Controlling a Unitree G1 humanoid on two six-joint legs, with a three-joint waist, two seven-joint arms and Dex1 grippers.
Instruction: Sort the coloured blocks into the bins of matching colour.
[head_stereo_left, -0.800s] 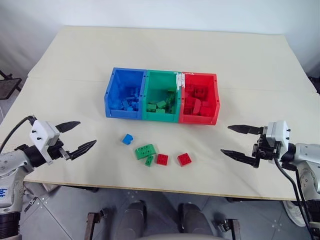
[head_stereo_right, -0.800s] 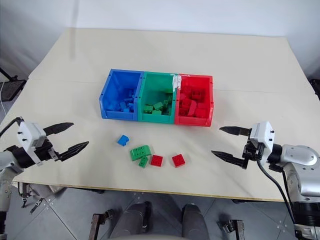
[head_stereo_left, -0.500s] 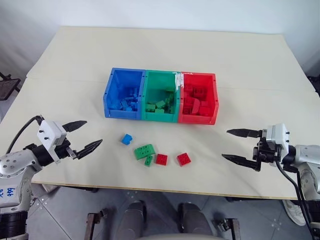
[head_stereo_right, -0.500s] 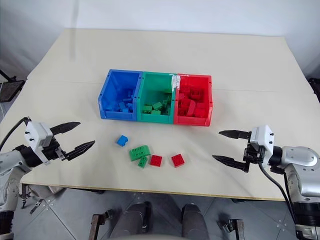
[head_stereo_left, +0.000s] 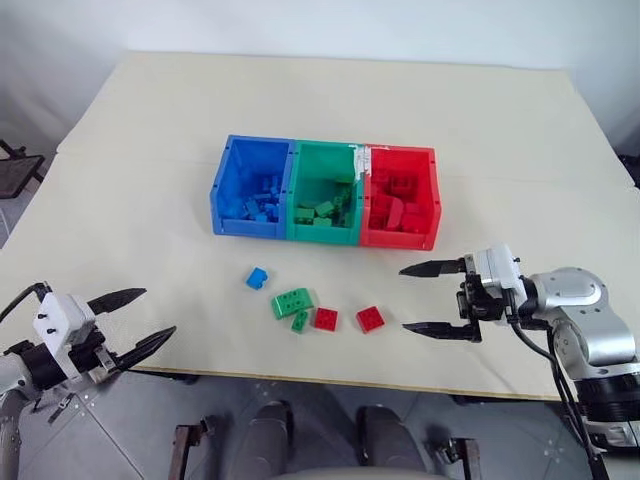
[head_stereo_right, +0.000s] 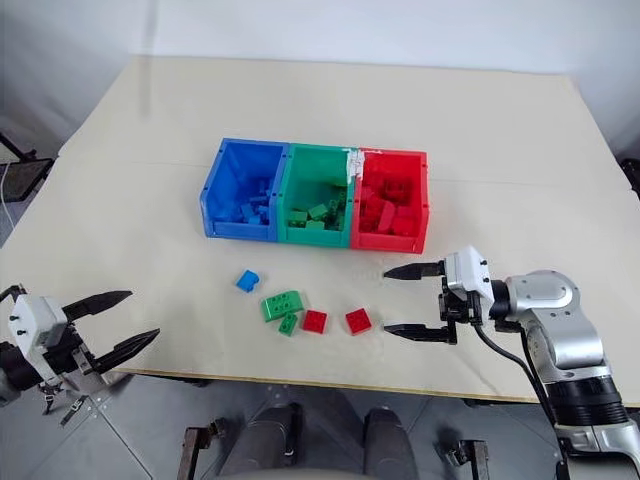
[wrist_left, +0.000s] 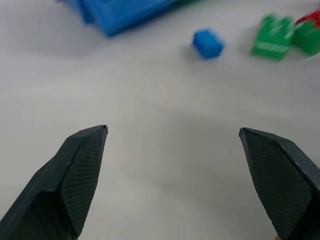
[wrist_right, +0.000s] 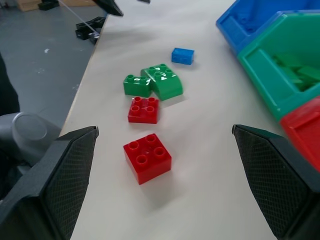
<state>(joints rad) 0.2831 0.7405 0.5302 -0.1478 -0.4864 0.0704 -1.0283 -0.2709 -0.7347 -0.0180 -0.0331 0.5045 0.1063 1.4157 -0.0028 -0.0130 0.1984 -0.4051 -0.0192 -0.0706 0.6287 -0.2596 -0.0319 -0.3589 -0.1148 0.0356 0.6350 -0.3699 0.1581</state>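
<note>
Blue bin cut off and blurred, bin contents indistinct

the blocks and bins looked like glossy plastic; the bench was matt and smooth; the jaws' inner faces were cross-hatched.

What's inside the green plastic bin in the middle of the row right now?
The green open-topped plastic bin holds a loose heap of small green studded bricks on its floor. They overlap, so I can't count them, and its near wall hides anything lying close against it.
</note>
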